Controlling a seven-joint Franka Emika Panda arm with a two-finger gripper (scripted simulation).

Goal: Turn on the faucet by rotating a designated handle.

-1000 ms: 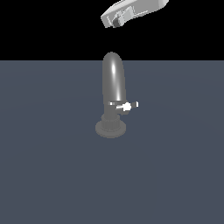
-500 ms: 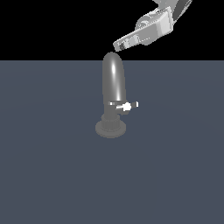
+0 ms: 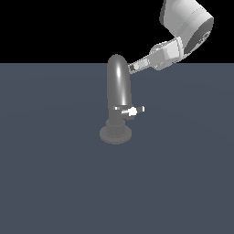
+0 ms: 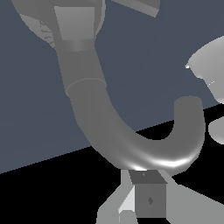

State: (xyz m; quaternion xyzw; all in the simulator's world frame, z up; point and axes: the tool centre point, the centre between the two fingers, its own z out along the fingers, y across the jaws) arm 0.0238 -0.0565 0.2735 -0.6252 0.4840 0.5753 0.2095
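Roughly at the middle of the dark grey surface [image 3: 50, 183] stands the faucet [image 3: 118, 87], a glossy grey tap with a thick spout that rises from a round ribbed base and curls over at a rounded top. Low on its stem, just above the base, the handle [image 3: 133, 110] juts out toward the exterior view's right, a thin short lever ending in a bright white tip. Nothing touches the handle.

The white robot arm [image 3: 185, 23] comes in from the upper corner on the exterior view's right and slopes down toward the spout's crown. Its gripper [image 3: 132, 67] sits just beside the top of the arch, on the exterior view's right of it and well above the handle. Whether the tips touch the metal cannot be told from that view.

Seen from the wrist, the faucet [image 4: 109, 131] fills most of the picture: the spout sweeps in a wide curve, with a bright highlight along its bend, and the gripper [image 4: 146, 199] lies right against that bend. The jaws are only partly in view, and I cannot tell whether they are released or clenched; they grasp nothing visible.
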